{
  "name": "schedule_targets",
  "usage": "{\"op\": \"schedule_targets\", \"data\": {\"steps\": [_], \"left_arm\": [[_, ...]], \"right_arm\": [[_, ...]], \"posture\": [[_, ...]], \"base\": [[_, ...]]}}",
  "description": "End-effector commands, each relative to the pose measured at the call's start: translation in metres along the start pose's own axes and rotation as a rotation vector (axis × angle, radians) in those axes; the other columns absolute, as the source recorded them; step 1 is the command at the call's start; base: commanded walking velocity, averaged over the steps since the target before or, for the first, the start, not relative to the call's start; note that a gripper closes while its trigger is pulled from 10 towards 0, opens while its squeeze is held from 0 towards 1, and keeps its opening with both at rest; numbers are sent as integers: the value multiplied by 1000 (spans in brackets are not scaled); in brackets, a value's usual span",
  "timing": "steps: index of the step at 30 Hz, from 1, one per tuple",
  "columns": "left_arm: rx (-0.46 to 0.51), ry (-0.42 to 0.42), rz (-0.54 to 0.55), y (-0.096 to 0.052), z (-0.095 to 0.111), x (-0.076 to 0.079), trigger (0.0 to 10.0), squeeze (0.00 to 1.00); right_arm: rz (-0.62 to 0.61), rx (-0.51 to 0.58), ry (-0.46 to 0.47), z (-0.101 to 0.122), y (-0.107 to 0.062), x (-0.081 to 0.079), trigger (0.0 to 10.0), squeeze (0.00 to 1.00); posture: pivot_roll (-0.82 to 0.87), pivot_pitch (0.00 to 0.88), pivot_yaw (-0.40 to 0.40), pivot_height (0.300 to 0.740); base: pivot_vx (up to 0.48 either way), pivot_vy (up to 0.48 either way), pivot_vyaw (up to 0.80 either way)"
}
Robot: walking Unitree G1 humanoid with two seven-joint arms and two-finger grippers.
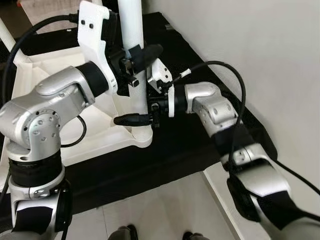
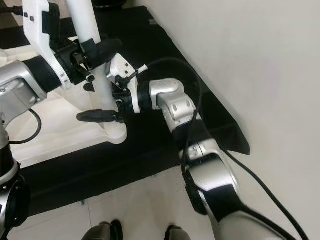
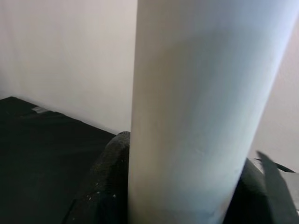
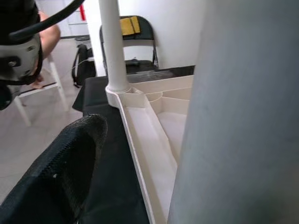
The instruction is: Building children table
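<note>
In the left eye view the white table top (image 1: pixel 75 135) lies upside down on a black mat (image 1: pixel 190 145), its ribbed underside facing up. A white leg (image 1: pixel 134 55) stands upright in the corner socket nearest the robot's right. The left gripper (image 1: pixel 142 57) sits high on this leg with its black fingers closed around it, one finger showing across the front. The right gripper (image 1: pixel 145 112) works low at the socket; one finger lies level just in front of the leg base, but whether the pair presses on the leg cannot be told here.

The right eye view gives the same scene: the corner of the table top (image 2: pixel 112 135) sits close to the near edge of the mat (image 2: pixel 150 160), with pale floor (image 2: pixel 140 210) beyond. A plain wall (image 2: pixel 260 60) runs close along the right arm, leaving that elbow little room.

In the left wrist view the leg (image 3: pixel 196 112) stands between the dark fingers (image 3: pixel 105 186), which hug it on both sides.

In the right wrist view the leg (image 4: pixel 243 116) looms close with one finger (image 4: pixel 56 172) beside it, and a second leg (image 4: pixel 113 46) already stands in the far corner socket. A folding chair (image 4: pixel 128 42) and a seated person's arm (image 4: pixel 46 32) lie well beyond. At least two legs appear fitted; the other corners cannot be judged.
</note>
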State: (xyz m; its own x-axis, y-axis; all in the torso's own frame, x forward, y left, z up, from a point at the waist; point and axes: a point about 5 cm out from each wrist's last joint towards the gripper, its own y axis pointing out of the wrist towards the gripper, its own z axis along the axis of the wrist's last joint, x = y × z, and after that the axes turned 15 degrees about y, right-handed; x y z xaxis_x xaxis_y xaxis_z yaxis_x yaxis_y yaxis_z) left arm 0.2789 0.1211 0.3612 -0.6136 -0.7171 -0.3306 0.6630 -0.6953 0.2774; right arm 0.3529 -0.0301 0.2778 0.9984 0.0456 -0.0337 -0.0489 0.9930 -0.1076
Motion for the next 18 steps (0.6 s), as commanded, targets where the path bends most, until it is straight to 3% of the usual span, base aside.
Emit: {"op": "schedule_targets", "data": {"steps": [1, 2, 11, 18], "left_arm": [[-10, -27, -40, 3, -1, 5, 0, 0], [-12, -28, -40, 3, 0, 5, 0, 0], [-18, -32, -42, 1, 0, 5, 0, 0], [-24, -38, -44, 2, 1, 8, 0, 0]], "right_arm": [[125, -11, -31, 6, 19, -9, 2667, 0], [136, -6, -26, 6, 19, -7, 0, 0], [159, 7, -10, 3, 25, -5, 0, 0], [106, 35, 24, -7, 25, 0, 0, 0]], "posture": [[119, 241, -24, 740], [124, 249, -24, 740], [124, 265, -27, 740], [117, 274, -24, 740]], "base": [[0, 0, 0], [0, 0, 0], [0, 0, 0], [0, 0, 0]]}}
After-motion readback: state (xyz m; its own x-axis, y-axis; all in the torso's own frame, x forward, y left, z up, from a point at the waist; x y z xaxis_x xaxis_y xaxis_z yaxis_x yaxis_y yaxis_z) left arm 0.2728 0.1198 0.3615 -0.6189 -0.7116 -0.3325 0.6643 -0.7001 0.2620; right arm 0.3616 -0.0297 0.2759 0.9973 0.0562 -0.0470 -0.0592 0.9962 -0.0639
